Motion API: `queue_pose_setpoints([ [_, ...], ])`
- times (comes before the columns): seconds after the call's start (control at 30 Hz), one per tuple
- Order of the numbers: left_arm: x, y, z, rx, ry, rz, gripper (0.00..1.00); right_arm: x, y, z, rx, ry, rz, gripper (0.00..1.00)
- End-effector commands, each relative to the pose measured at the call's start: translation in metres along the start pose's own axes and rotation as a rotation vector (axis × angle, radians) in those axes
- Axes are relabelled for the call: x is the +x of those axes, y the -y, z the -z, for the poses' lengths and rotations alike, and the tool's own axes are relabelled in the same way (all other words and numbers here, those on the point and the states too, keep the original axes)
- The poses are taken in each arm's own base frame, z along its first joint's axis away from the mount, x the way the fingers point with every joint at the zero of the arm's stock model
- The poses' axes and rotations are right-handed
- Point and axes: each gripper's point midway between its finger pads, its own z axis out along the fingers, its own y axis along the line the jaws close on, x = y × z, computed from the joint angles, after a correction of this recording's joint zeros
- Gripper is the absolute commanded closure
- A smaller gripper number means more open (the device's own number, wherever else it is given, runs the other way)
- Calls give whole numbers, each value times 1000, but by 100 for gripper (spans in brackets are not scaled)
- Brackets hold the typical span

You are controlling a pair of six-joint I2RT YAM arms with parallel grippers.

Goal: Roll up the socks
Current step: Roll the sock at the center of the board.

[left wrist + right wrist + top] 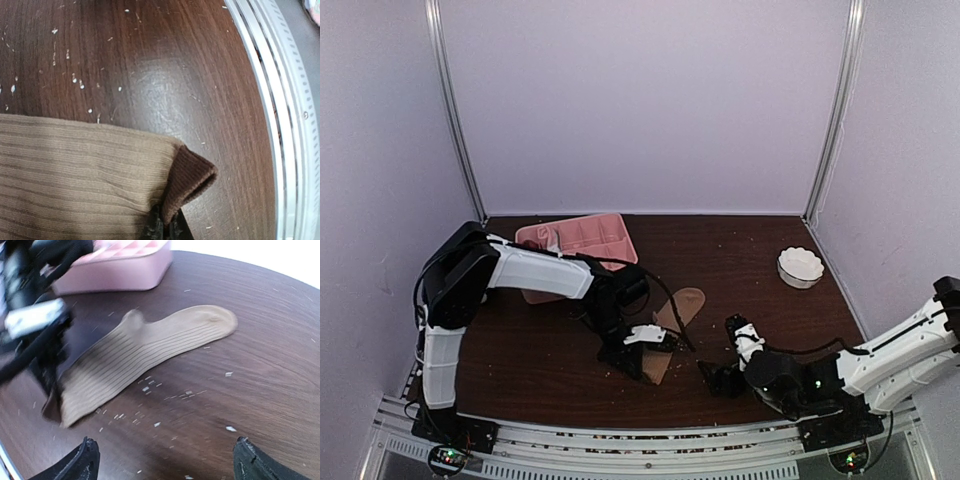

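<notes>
Nearest the right wrist camera, the right gripper [170, 462] shows its two dark fingertips [85, 460] at the lower edge of view. I read them as spread wide, with nothing between them, low over the dark wooden table [270, 365].

1. Task item. One tan sock [150, 355] lies flat on the table ahead of this gripper. Its toe points to the far right and its ribbed leg runs back toward the near left. In the top view it sits mid-table, between the two arms.

2. Left gripper [638, 352]. It is at the cuff end of the sock. In the left wrist view the cuff corner [187, 177] is turned up, showing a darker brown inner face, and I see it pinched in the dark claw at the bottom edge (only a sliver of the fingers is visible).

3. Surroundings. A pink tray [585, 235] stands at the far left of the table, beyond the sock. A white bowl [800, 267] sits well apart at the far right. Small white specks [150, 389] are scattered on the wood beside the sock. The metal rail [280, 125] borders the near edge.
</notes>
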Motion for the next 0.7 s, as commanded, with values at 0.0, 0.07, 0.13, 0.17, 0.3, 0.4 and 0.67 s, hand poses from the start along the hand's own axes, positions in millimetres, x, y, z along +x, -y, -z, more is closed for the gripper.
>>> queue_pose_setpoints([
  [0.0, 25, 4, -18, 82, -102, 140, 99, 7, -48, -1, -185, 15, 182, 8],
  [0.07, 26, 0, -20, 88, -110, 169, 100, 7, -72, -4, -254, 17, 214, 9],
  [0.13, 26, 0, -22, 101, -120, 189, 100, 6, -94, -9, -301, 20, 247, 11],
  [0.17, 26, -1, -22, 102, -125, 198, 100, 6, -102, -14, -308, 22, 259, 13],
  [0.3, 29, -3, -23, 98, -141, 214, 100, 0, -126, -27, -340, 65, 243, 22],
  [0.4, 29, -4, -24, 93, -147, 220, 100, -4, -136, -31, -393, 103, 187, 26],
  [0.67, 30, -1, -25, 108, -140, 223, 100, 13, -136, -50, -401, 71, 153, 33],
])
